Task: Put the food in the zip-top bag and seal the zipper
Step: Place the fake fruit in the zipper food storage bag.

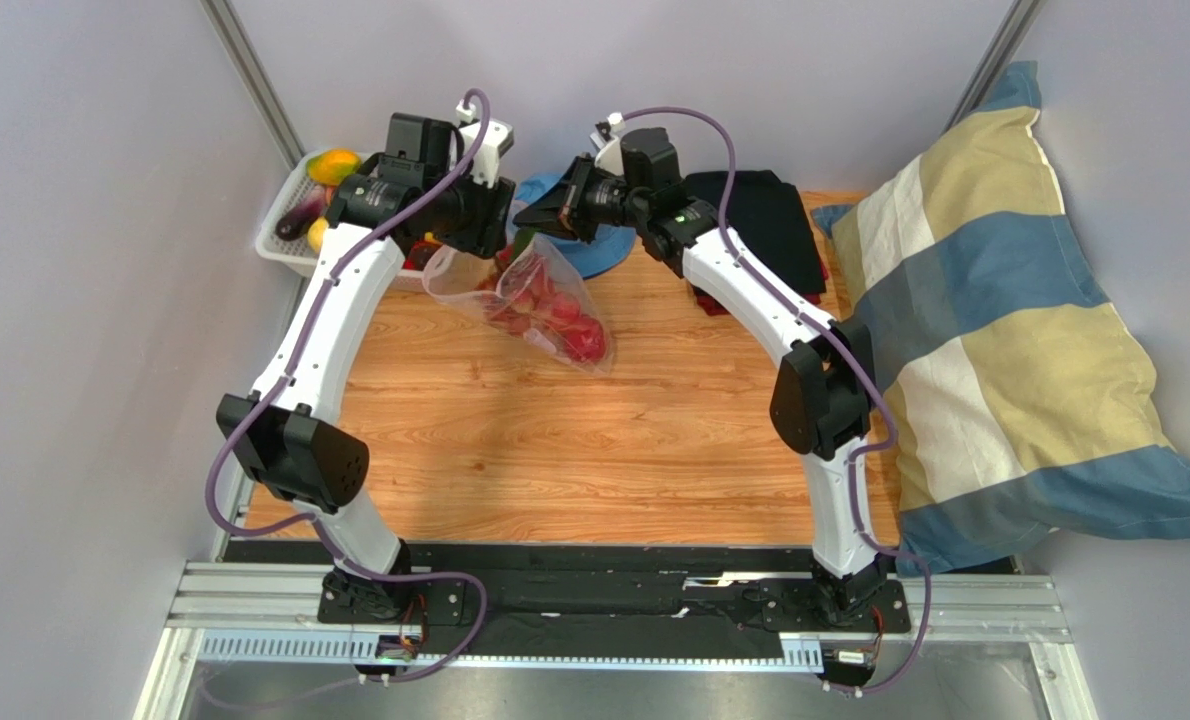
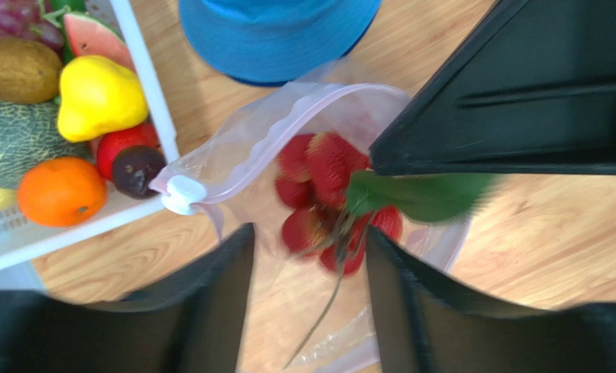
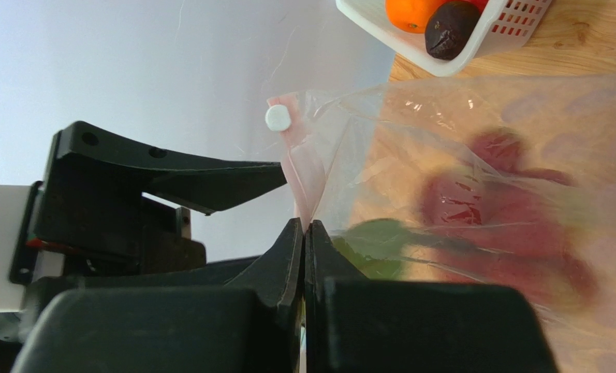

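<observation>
The clear zip-top bag lies at the back of the table, mouth raised, with a bunch of red toy fruit and its green leaf inside. The pinkish zipper gapes open, with a white slider at its end. My right gripper is shut on the bag's zipper edge and holds it up; in the top view it is just above the bag. My left gripper is open over the bag's mouth, jaws apart and empty. More food lies in the white basket.
The white basket stands at the back left, near the bag's corner. A blue bucket hat lies behind the bag. A black cloth is at the back right. A large striped pillow covers the table's right edge.
</observation>
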Robot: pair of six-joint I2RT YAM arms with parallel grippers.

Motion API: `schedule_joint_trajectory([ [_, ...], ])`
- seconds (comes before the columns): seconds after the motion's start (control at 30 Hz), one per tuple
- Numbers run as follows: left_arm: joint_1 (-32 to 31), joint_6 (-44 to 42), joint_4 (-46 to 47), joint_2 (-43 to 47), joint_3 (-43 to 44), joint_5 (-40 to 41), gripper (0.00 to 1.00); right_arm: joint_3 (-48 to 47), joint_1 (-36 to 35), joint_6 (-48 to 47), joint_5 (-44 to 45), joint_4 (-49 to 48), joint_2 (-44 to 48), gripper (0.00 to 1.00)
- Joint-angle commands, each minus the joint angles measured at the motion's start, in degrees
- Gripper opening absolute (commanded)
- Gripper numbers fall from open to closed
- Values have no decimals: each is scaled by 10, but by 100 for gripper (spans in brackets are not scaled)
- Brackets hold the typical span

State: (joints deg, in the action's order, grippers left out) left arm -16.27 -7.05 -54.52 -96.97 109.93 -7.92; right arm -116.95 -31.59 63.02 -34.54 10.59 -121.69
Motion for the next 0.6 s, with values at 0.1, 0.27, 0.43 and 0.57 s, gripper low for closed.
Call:
schedule_joint_trajectory([
  [0.1, 40, 67, 10, 59, 47, -73, 83, -27, 1, -16, -4, -12, 33, 0],
  [0.27, 119, 141, -5, 67, -16, -60, 83, -14, 3, -13, -10, -19, 37, 0],
  [0.43, 159, 163, 18, 77, -94, -94, 84, -10, 6, -12, -13, -20, 37, 0],
  [0.57, 159, 168, 31, 83, -108, -156, 84, 4, 11, -16, -9, -19, 44, 0],
])
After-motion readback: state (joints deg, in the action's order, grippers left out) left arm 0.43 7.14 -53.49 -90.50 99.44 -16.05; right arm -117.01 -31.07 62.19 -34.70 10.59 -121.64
